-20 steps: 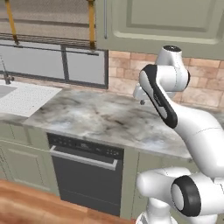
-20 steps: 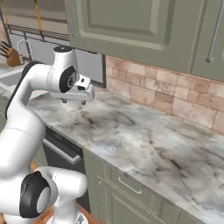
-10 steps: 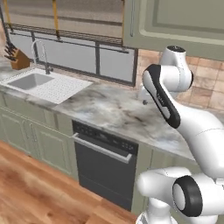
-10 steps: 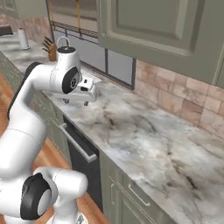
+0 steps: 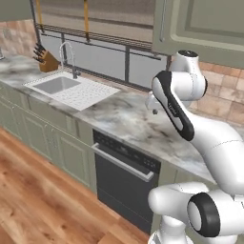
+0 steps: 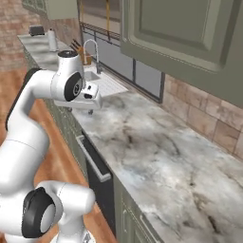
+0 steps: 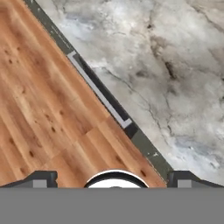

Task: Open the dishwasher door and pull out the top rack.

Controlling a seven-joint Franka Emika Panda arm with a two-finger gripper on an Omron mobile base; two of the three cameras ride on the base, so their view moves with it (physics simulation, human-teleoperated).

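Below the marble desk [image 5: 126,125] you have the dishwasher door [image 5: 119,188] shut flat in the cabinet front, its silver bar handle [image 5: 123,162] just under the desk edge, and the sink [image 5: 56,85] set into the desk well to the door's left holds nothing visible. Your left base view gives you the door face; the hand view gives you the handle from above against the wood floor [image 7: 39,109]. The fingers [image 7: 113,177] hang spread apart, gripping nothing, above the desk edge over the door.

The dishwasher door [image 5: 123,188] sits under the counter [image 5: 125,124], right of the sink [image 5: 56,85].
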